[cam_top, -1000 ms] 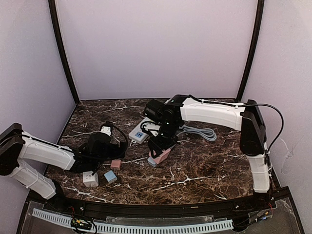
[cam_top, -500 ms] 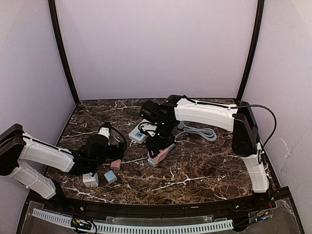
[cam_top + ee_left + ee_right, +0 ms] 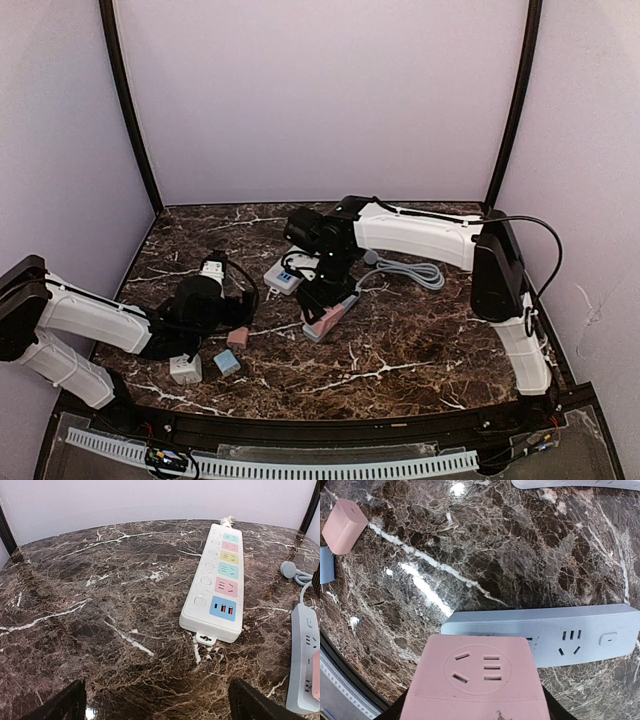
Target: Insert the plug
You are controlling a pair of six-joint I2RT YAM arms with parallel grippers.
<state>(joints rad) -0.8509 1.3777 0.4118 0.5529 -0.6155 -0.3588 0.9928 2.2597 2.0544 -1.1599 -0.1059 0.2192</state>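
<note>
My right gripper [image 3: 325,303] is shut on a pink adapter block [image 3: 475,677] with socket holes on its top face. It holds the block against the left end of a blue-grey power strip [image 3: 580,635], which also shows in the top view [image 3: 312,331]. The block hides that end, so I cannot tell if its pins are seated. My left gripper [image 3: 157,707] is open and empty, low over the marble, a short way before a white power strip [image 3: 217,580] with coloured sockets. From above that strip [image 3: 284,276] lies beside my right wrist.
A loose pink plug [image 3: 237,337], a blue plug [image 3: 226,362] and a white plug [image 3: 185,368] lie near the left arm. A grey cable [image 3: 415,270] coils at the back right. The pink plug [image 3: 343,526] shows in the right wrist view too.
The right arm has shifted slightly left over the blue-grey strip, still holding the pink adapter. The left arm has barely moved.
</note>
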